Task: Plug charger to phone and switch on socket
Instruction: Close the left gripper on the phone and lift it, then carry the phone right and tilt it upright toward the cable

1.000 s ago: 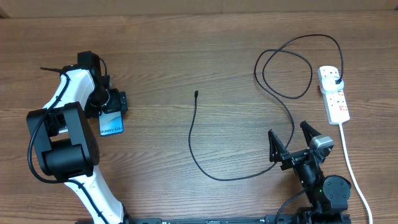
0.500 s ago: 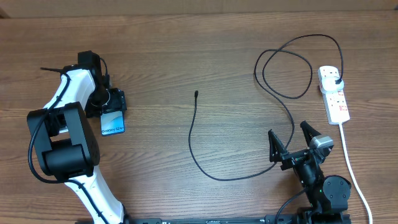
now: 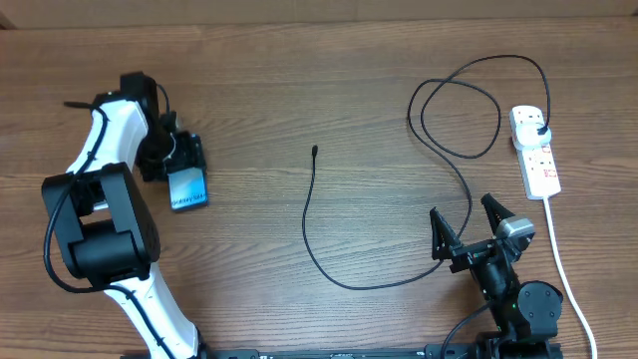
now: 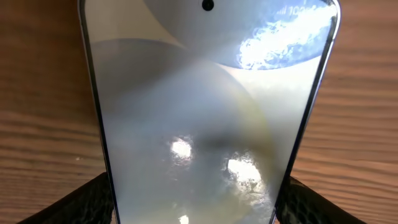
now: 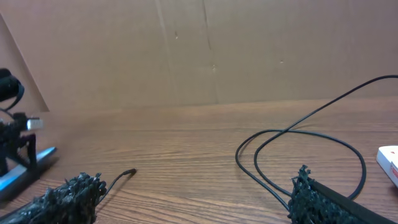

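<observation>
Phone (image 3: 187,187) at the left of the desk (image 3: 299,60), gripped by its sides in the left claw (image 3: 185,165), likely to steady it for the charger cable (image 3: 309,229) lying loose mid-desk, while the right claw (image 3: 460,206) hangs wide open near the power strip (image 3: 538,160).

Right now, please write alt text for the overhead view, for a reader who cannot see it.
The left gripper grips the phone at the left of a wooden table; the black charger curls from mid-table to the white socket at the right. The right gripper sits open near the front.
</observation>
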Controlling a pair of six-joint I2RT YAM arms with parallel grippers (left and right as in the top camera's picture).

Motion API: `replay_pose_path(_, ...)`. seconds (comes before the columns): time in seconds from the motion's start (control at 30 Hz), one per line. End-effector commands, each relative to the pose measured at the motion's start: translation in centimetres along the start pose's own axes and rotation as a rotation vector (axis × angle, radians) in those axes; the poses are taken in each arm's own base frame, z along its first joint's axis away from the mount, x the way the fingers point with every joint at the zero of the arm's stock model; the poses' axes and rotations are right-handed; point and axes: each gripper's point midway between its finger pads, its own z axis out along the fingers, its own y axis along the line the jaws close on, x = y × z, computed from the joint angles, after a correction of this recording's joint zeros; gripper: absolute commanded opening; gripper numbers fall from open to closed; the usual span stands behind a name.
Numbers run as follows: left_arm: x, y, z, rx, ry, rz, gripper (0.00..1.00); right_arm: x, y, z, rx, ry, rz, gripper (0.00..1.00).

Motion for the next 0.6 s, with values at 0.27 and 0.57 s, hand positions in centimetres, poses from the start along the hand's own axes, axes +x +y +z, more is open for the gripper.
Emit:
replay_pose_path(0.27, -1.8, -7.4, -4.4, 0.413, -0.034, 0.008, 0.74, 0.1, 0.0, 0.0, -0.002, -0.007, -0.004, 1.00)
replay_pose_path(0.57, -1.0, -11.6, -4.8, 0.512, -0.007, 0.042, 0.74, 0.1, 0.0, 0.0, -0.002, -0.007, -0.003, 1.00)
